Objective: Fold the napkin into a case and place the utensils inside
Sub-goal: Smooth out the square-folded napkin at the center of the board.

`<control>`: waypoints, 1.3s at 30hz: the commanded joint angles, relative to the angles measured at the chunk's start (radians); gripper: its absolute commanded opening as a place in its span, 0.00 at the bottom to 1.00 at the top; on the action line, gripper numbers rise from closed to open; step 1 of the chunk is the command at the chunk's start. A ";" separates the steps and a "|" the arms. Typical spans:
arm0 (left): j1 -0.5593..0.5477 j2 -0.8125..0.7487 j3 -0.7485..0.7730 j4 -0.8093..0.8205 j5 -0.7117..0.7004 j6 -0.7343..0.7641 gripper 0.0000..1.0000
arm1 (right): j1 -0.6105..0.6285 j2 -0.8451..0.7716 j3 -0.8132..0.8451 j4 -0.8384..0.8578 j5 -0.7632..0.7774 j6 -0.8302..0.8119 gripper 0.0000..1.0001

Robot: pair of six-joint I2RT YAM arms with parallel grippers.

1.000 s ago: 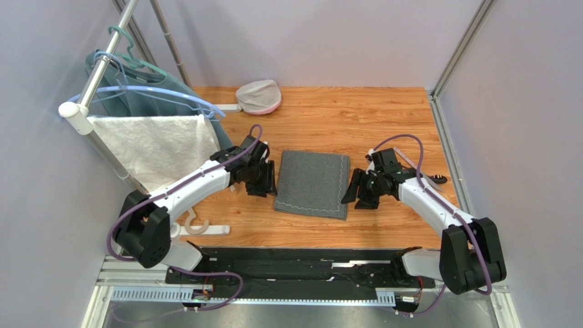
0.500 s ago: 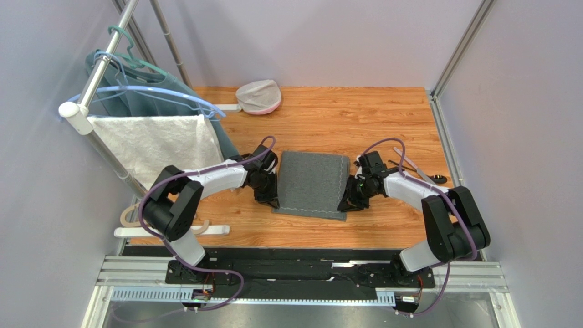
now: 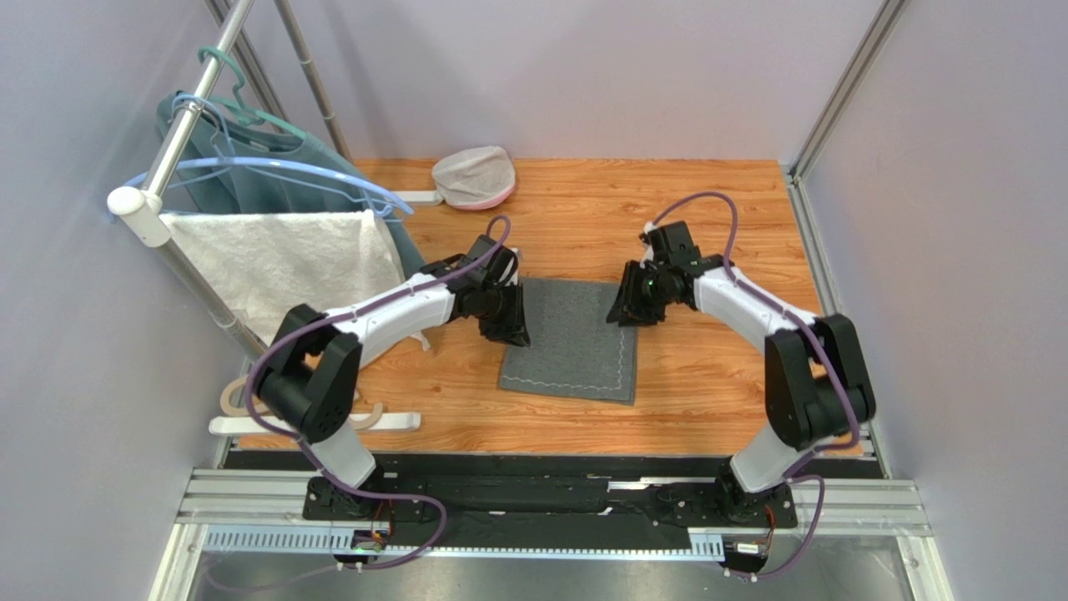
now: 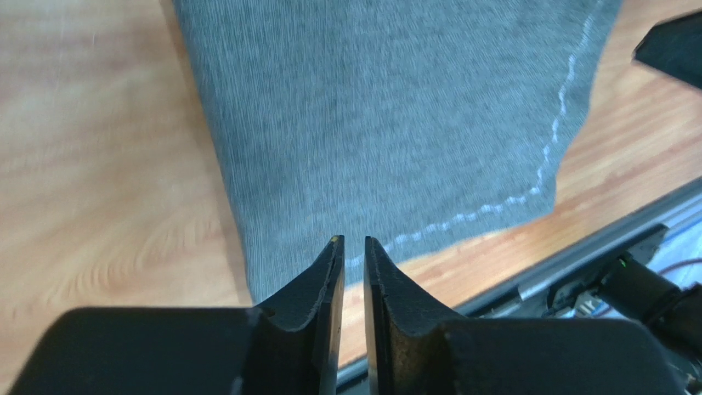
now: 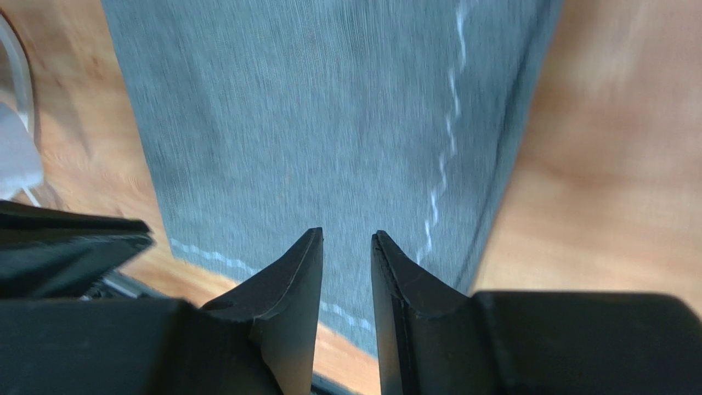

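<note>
Folding step: 2 claws, left gripper (image 3: 512, 328) and right gripper (image 3: 623, 309), nearly pressed together, holding nothing, hang over the napkin (image 3: 570, 353) mid-frame; next, pinch its top corners, I think.

A wooden tabletop (image 3: 702, 226) is seen between pale grey walls. At ten o'clock, a metal rack (image 3: 188, 125) is hung with a white textured towel (image 3: 282, 269), a teal-blue garment (image 3: 270, 175) and light blue hangers (image 3: 270, 169). A white mesh cap with a pink rim (image 3: 474, 175) is laid at twelve o'clock. A beige hanger (image 3: 245, 407) is found at eight o'clock.
</note>
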 commanded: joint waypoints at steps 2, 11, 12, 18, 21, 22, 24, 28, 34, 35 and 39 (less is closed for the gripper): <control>0.003 0.131 0.001 0.043 -0.030 0.027 0.21 | -0.036 0.185 0.169 0.025 0.050 -0.069 0.31; 0.003 0.139 -0.034 0.024 -0.148 0.070 0.21 | -0.077 0.350 0.407 -0.093 0.182 -0.179 0.30; 0.002 0.117 -0.026 0.016 -0.140 0.068 0.21 | -0.077 0.339 0.413 -0.096 0.162 -0.184 0.31; 0.010 0.054 0.095 -0.006 -0.052 0.017 0.28 | -0.076 0.318 0.404 -0.090 0.135 -0.178 0.33; 0.042 0.111 0.181 -0.012 -0.027 -0.012 0.28 | -0.076 0.336 0.395 -0.073 0.098 -0.143 0.32; 0.054 0.131 0.225 -0.010 -0.004 -0.022 0.27 | -0.074 0.336 0.380 -0.064 0.097 -0.129 0.31; 0.079 0.195 0.259 0.010 0.041 -0.044 0.26 | -0.076 0.347 0.378 -0.047 0.123 -0.127 0.29; 0.131 0.328 0.351 0.034 0.015 -0.049 0.24 | -0.074 0.426 0.427 -0.059 0.182 -0.144 0.27; 0.128 0.499 0.427 -0.015 -0.047 -0.016 0.22 | -0.076 0.509 0.502 -0.062 0.238 -0.187 0.25; 0.116 0.490 0.410 -0.006 -0.056 -0.013 0.22 | -0.076 0.526 0.528 -0.069 0.252 -0.193 0.25; 0.068 0.412 0.323 0.004 -0.104 -0.007 0.23 | -0.076 0.546 0.617 -0.121 0.314 -0.227 0.26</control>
